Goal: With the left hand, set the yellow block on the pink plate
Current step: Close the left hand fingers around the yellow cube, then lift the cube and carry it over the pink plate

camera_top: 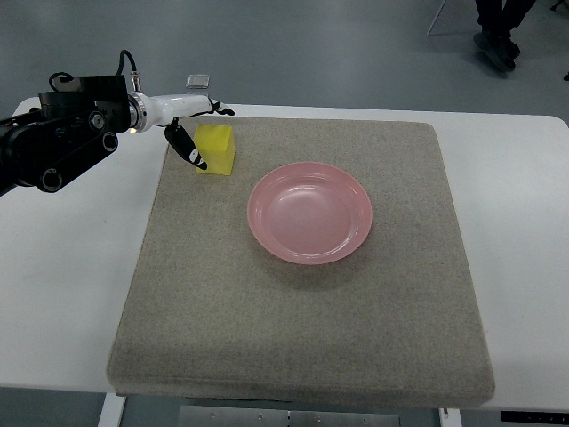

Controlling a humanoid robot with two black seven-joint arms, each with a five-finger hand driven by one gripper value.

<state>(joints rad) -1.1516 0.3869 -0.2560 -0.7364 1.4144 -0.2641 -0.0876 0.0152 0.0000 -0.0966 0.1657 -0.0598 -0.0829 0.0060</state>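
**Left hand reaches the yellow block, plate sits bare**

Top view: the left arm enters from the upper left of the frame, its black forearm lying over the white counter [62,267]. The left hand [191,124] extends rightward from it, white with dark fingertips. One finger [187,145] angles down so that its tip lies against the left face of the yellow block [216,149], while the other fingers stretch out along the block's far side, just above its top edge. The fingers are spread around the block rather than closed on it; whether they press on it cannot be told.

The yellow block stands upright on the grey mat [302,320], near the mat's upper left corner. The pink plate [309,213] rests on the mat at the middle of the frame, down and to the right of the block, apart from it, with nothing in it.

At the upper right of the frame a person's dark shoes [495,44] show on the floor beyond the counter.
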